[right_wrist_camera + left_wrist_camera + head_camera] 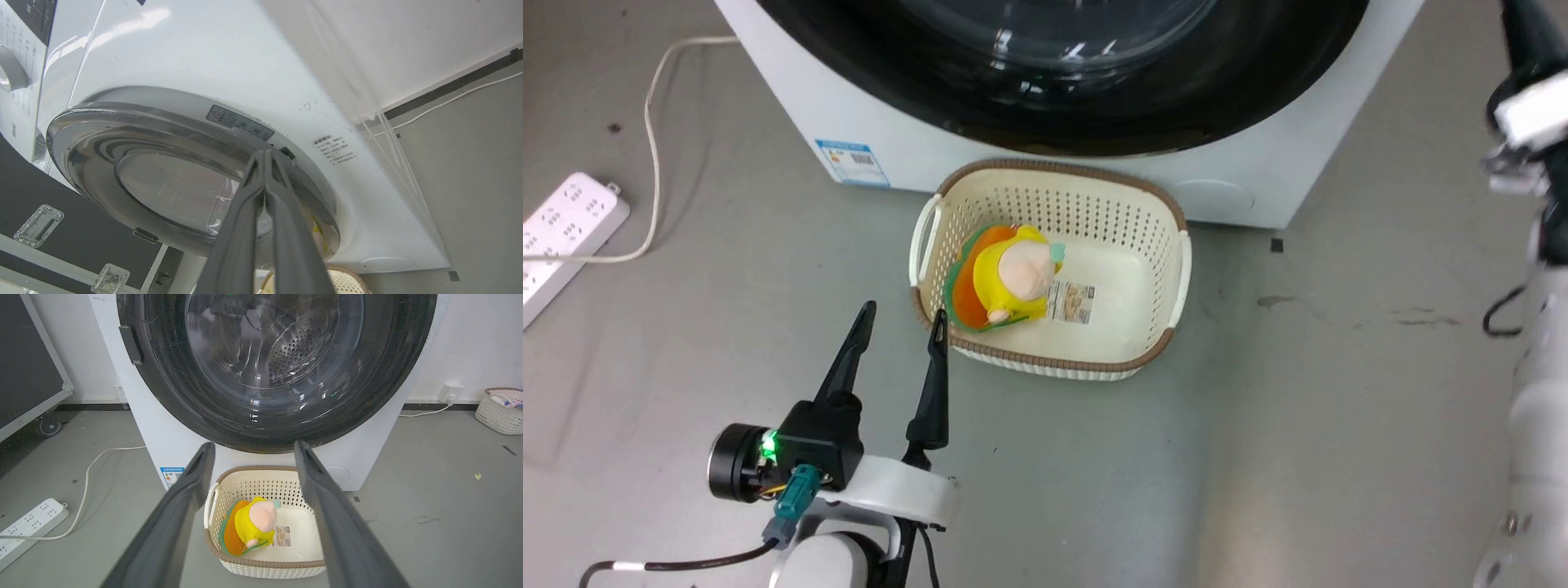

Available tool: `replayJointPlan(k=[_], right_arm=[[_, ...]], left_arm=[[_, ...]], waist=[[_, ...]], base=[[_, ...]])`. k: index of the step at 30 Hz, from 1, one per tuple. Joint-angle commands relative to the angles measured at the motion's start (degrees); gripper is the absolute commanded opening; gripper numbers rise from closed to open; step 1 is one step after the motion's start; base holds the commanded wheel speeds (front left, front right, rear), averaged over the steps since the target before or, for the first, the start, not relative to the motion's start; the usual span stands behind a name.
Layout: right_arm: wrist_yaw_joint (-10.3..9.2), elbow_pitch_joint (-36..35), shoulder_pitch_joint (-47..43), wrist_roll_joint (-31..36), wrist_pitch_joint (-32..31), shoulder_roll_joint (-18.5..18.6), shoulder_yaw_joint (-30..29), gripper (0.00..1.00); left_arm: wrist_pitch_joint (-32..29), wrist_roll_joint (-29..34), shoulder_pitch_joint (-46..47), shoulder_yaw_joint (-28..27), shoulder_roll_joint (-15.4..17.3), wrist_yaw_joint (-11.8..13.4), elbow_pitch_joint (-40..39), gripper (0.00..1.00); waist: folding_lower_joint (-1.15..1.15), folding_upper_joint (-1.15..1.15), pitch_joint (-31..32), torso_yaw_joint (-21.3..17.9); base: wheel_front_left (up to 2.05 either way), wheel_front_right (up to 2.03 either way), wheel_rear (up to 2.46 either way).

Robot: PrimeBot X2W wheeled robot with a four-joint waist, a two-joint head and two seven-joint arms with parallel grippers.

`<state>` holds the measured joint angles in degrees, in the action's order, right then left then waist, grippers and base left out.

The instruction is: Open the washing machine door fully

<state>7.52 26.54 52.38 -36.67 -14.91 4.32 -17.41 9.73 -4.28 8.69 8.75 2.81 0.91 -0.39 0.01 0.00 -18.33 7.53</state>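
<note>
The white washing machine (890,122) fills the top of the head view, and its door (1258,82), with a glossy black rim and clear glass, covers most of the front. My left gripper (905,310) hovers open over the floor, short of the door (163,388) and holding nothing; in the left wrist view its fingers frame a basket below the machine (171,449). My right gripper (264,153) is shut, with its tips in the air, clear of the door; in the right wrist view they overlap the rim of the door's silver ring and glass bowl (163,188), beside a small dark latch. My right arm (1535,114) rises along the head view's right edge.
A cream perforated basket (1054,204) holding a yellow and orange plush toy (1013,278) stands on the floor right against the machine's front. A white power strip (564,229) and its cable lie at left. A black wheeled case (28,367) stands left of the machine, another basket (500,412) at far right.
</note>
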Motion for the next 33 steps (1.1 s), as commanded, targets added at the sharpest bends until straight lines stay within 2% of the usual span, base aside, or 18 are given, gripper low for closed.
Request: replayJointPlan(k=[1,2,17,24,25,33], right_arm=[[-0.02,2.3,3.5,-1.3,-0.9,0.4,-1.4,0.00],[-0.02,2.3,3.5,-1.3,-0.9,0.4,-1.4,0.00],[-0.02,25.2,22.5,-4.0,-12.8,5.2,-10.4,0.00],[-0.02,33.3,30.7,-5.4,-16.2,6.8,-13.2,0.00],[-0.03,36.4,33.8,-6.0,-17.6,7.3,-14.3,0.00],[-0.03,43.2,39.8,-7.5,-21.9,9.2,-16.9,0.00]], left_arm=[[0.7,-0.4,1.1,0.5,0.0,0.3,-0.3,1.00],[0.7,-0.4,1.1,0.5,0.0,0.3,-0.3,1.00],[2.5,-2.0,3.3,3.1,0.1,1.3,-0.4,1.00],[3.3,-2.5,4.3,4.1,0.1,1.7,-0.4,1.00],[3.7,-2.6,4.8,4.5,0.1,1.7,-0.4,1.00],[4.6,-3.3,6.1,5.7,0.1,2.1,-0.4,1.00]], waist=[[-0.01,0.00,-0.9,0.7],[-0.01,0.00,-0.9,0.7],[-0.01,0.00,-5.5,3.9],[-0.01,0.00,-7.6,4.6],[-0.01,0.00,-8.4,5.0],[-0.01,0.00,-10.1,6.2]], base=[[0.00,0.00,0.00],[0.00,0.00,0.00],[0.00,0.00,0.00],[0.00,0.00,0.00],[0.00,0.00,0.00],[0.00,0.00,0.00]])
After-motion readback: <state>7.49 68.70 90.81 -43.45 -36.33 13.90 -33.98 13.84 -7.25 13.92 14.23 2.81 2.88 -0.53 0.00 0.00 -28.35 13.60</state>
